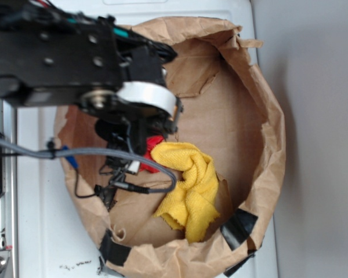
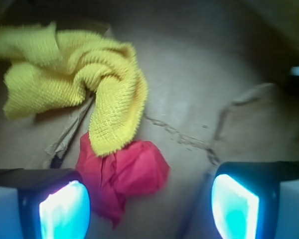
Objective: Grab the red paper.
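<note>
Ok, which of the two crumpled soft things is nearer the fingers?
The red paper, lying between the open fingers; the yellow cloth lies farther off, its tip overlapping the paper.

In the exterior view the end effector [image 1: 127, 165] and its arm cover most of the red paper [image 1: 155, 143]; only a small red patch shows beside the yellow cloth [image 1: 188, 191]. The fingertips there are too dark and cluttered to tell how they stand. In the wrist view the cloth's end drapes over the paper's far edge [image 2: 122, 174], hiding it, and the near finger [image 2: 65, 209] cuts off its lower corner. Both fingers run off the bottom edge. The brown paper bag [image 2: 204, 74] beyond is blurred.
</note>
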Controlling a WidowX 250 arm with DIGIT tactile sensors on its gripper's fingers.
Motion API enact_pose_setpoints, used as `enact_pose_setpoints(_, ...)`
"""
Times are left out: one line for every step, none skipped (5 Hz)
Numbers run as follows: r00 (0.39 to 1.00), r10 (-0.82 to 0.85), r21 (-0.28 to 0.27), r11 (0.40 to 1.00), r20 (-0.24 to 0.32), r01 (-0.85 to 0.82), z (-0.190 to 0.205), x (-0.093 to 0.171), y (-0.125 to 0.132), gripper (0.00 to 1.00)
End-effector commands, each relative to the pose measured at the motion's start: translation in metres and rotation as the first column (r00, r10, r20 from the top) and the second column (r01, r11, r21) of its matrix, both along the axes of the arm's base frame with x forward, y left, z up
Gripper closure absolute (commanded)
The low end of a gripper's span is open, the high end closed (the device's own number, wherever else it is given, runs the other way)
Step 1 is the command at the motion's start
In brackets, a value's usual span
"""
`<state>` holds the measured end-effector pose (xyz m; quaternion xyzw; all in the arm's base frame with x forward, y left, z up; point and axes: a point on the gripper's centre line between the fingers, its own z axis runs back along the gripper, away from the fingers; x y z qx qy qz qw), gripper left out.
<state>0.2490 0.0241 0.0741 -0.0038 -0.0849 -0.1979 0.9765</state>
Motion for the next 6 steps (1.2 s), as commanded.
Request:
enact_pose_setpoints(0.999, -0.040, 0.007, 0.999, 0.006, 0.040, -0.029, 0.022, -0.006, 0.00)
enact_pose_setpoints(0.998, -0.067, -0.011, 0.998, -0.021, 0.067, -0.041, 0.031, -0.008, 0.00)
enact_pose_setpoints(0.990, -0.125, -0.022, 0.992, -0.059, 0.124, -0.043, 0.029, -0.012, 0.00)
enact_pose_setpoints(0.991, -0.125, -0.026, 0.992, -0.049, 0.123, -0.042, 0.027, -0.011, 0.00)
enact_pose_setpoints(0.996, -0.085, -0.019, 0.996, -0.035, 0.085, -0.043, 0.025, -0.012, 1.00)
enact_pose_setpoints(0.998, -0.065, -0.029, 0.997, 0.026, 0.066, -0.030, 0.023, -0.009, 1.00)
